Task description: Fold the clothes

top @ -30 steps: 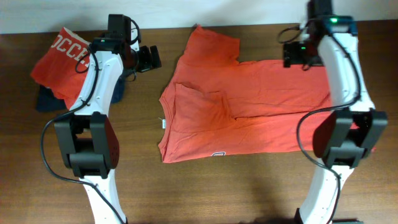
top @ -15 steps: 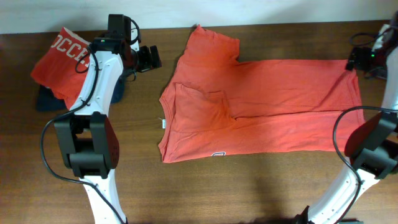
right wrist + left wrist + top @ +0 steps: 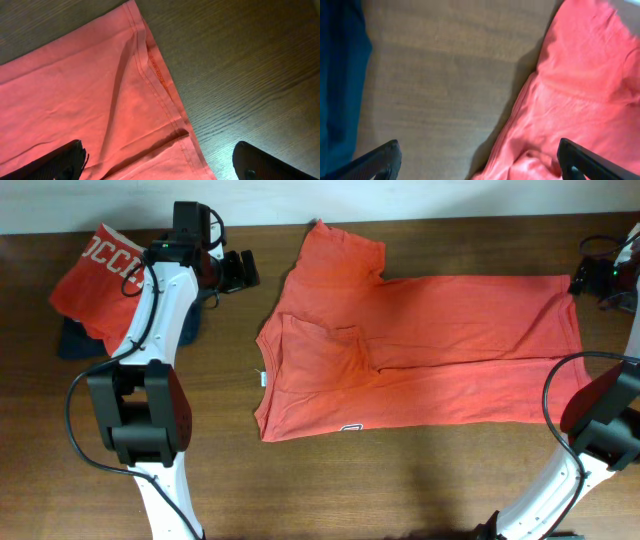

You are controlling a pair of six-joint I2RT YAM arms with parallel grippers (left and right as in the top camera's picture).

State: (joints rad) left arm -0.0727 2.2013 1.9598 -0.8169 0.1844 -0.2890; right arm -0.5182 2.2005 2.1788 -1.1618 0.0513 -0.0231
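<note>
The clothes include one coral-red T-shirt [image 3: 430,350] lying flat across the middle of the table, with one sleeve folded in over the body. My left gripper [image 3: 243,272] hovers open just left of the shirt's upper sleeve. In the left wrist view the left gripper [image 3: 480,167] spans bare wood and the shirt's edge [image 3: 580,90], holding nothing. My right gripper [image 3: 585,280] is open at the shirt's upper right hem corner. In the right wrist view the right gripper [image 3: 162,165] straddles the hem [image 3: 155,70], above the cloth and not closed on it.
A second red shirt with white letters [image 3: 95,275] lies folded at the back left on a dark navy garment [image 3: 75,340], which also shows in the left wrist view [image 3: 340,75]. Bare wooden table [image 3: 400,480] lies in front of the shirt. The table's back edge runs along the top.
My right arm has swung from over the shirt's upper right part out to its right hem corner. The left arm and the shirt have not moved.
</note>
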